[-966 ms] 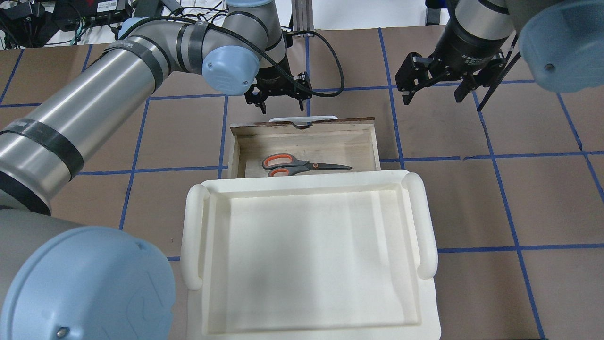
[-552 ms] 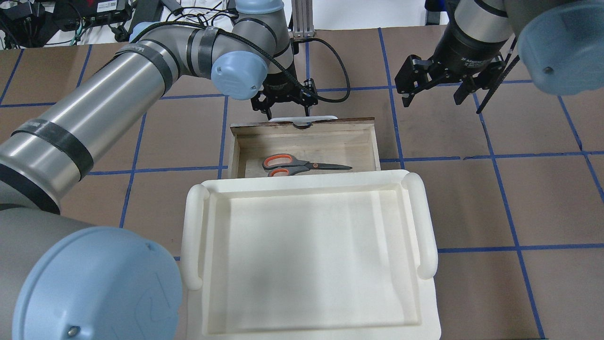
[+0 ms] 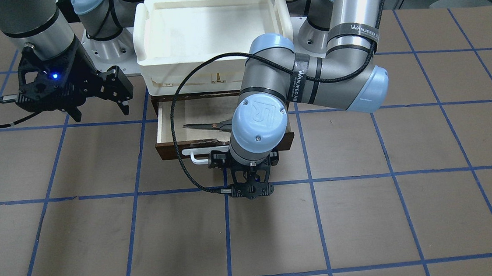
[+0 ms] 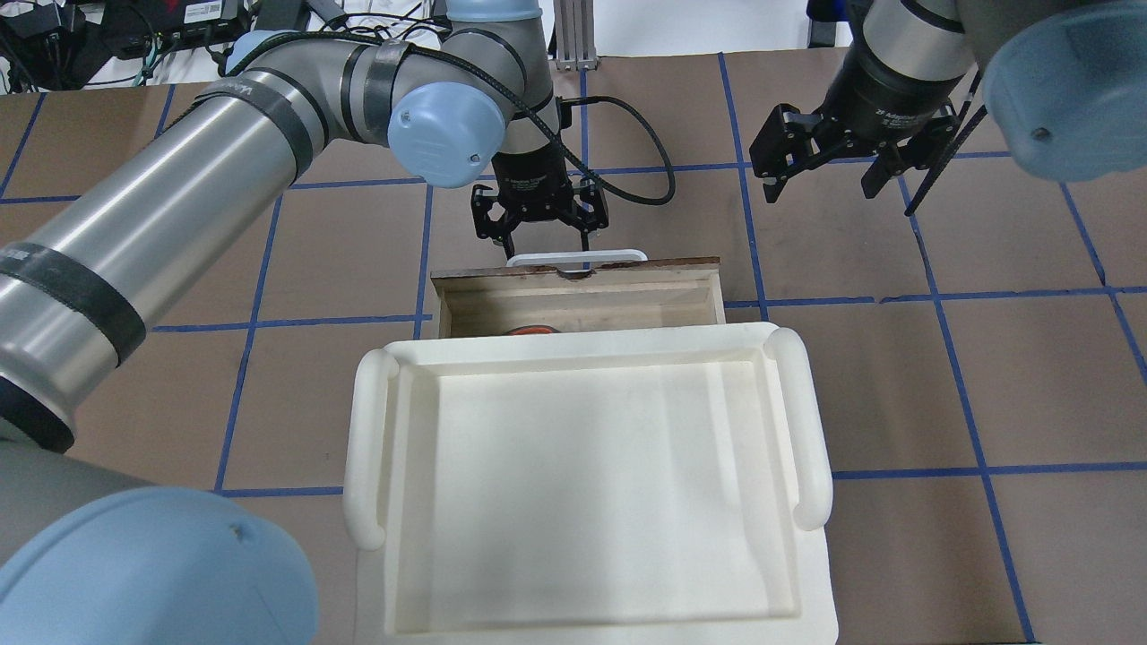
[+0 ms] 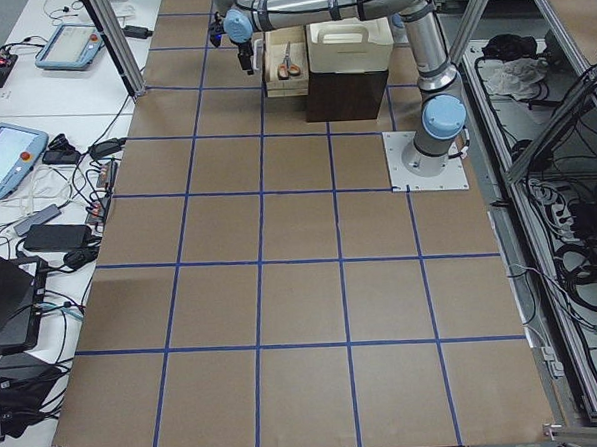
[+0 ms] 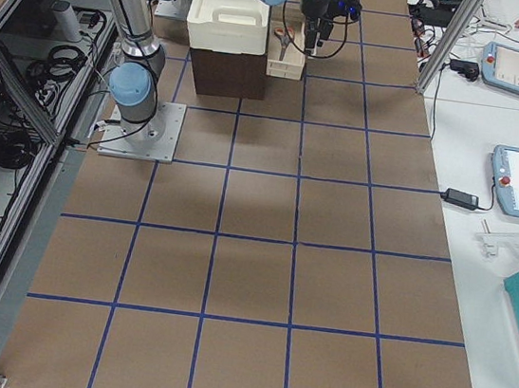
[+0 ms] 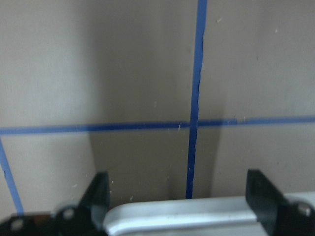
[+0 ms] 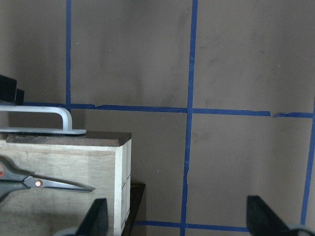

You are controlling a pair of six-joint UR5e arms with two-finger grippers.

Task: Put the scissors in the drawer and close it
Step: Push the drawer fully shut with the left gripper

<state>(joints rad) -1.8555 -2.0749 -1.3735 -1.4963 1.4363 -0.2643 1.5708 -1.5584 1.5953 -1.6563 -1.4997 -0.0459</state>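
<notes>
The drawer [image 4: 627, 300] stands partly open under the white box, its dark front [image 3: 172, 151] facing away from me. The scissors [image 3: 203, 126] lie inside. In the overhead view only an orange bit of the scissors' handle [image 4: 535, 330] shows; the right wrist view shows the blades [image 8: 54, 185]. My left gripper [image 4: 545, 240] is open, right at the drawer's white bar handle [image 4: 576, 257]. In the left wrist view the handle [image 7: 197, 216] lies between the fingers [image 7: 101, 191]. My right gripper [image 4: 824, 181] is open and empty, above the table to the drawer's right.
The white plastic tray-box [image 4: 582, 345] sits on top of the dark cabinet [image 3: 155, 103] that holds the drawer. Brown table covering with blue tape lines [image 4: 932, 296] lies all around. A black cable [image 3: 186, 160] loops from the left wrist.
My left gripper has moved toward me against the drawer front. The drawer has slid in by about a third, and the scissors are now mostly hidden under the box. The right arm has barely moved.
</notes>
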